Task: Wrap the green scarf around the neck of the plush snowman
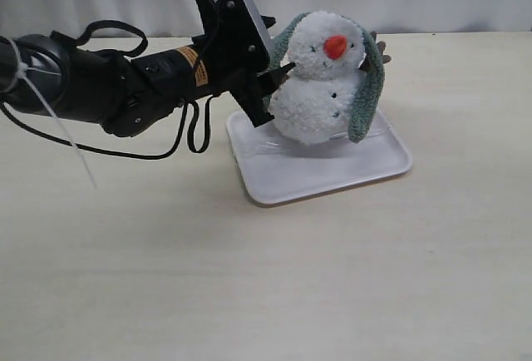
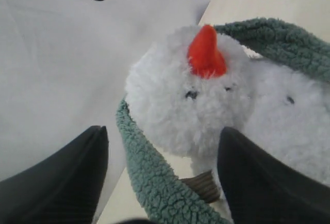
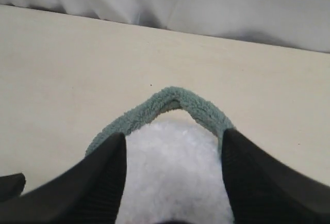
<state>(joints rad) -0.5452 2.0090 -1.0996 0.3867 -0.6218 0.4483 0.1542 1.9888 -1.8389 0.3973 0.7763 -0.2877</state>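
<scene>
The snowman point(image 1: 320, 86) stands upright on the tray point(image 1: 332, 174). The scarf point(image 1: 367, 95) loops behind its head, and one end hangs down each side without crossing at the front, so I judge the wrap about half done. Your left gripper point(image 2: 162, 133) sits level with the head. Its jaws are part open on either side of a hanging scarf end and grip nothing. In the left wrist view one end of the scarf runs just beside one finger. Your right gripper point(image 3: 174, 133) hovers well above the toy, also parted and empty, looking down on the loop at the back. The step in hand, as I read it, is to take one hanging end and carry it across the front. Pinch only fabric, low on the end. Keep clear of the twig arm point(image 2: 201, 188) that lies just under the scarf, or you will drag the toy along with it. Lead the end under the nose point(image 2: 206, 53) and into the neck point(image 1: 324, 76), not over the face. The loop seems to ride high on the back of the head, so pull gently downward as you cross. The toy is light and soft, and a sideways tug could tip it or slide it off the tray. If it rocks, steady it from above with the right gripper.
</scene>
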